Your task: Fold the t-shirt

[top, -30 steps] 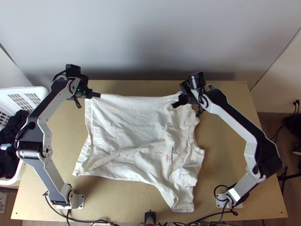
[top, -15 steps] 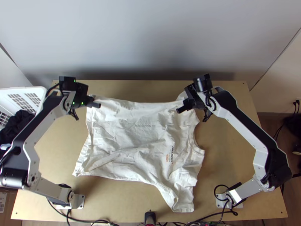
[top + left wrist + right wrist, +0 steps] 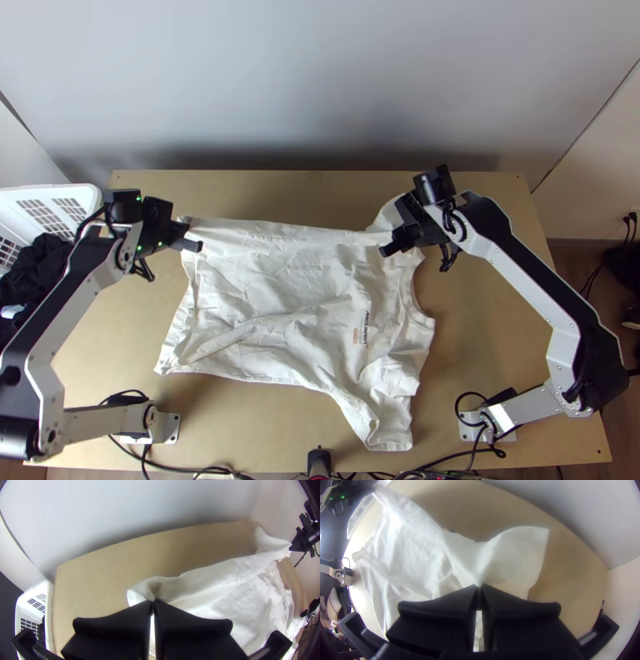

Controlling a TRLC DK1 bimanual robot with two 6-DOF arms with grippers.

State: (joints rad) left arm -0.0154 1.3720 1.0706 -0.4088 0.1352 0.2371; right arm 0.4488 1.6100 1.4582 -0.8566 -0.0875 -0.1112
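The shirt (image 3: 272, 280) lies on the middle of the worktop (image 3: 472, 336). Its back left corner is in the left claw (image 3: 189, 242), and its back edge, near the right end, is in the right claw (image 3: 392, 246). The left arm's foot (image 3: 170, 428) sits at the front left, and the right arm's foot (image 3: 500, 436) at the front right, with the shirt's front tip between them. A basket (image 3: 48, 192) with cloth (image 3: 32, 264) in it is at the left side. A wall (image 3: 320, 80) is behind the worktop
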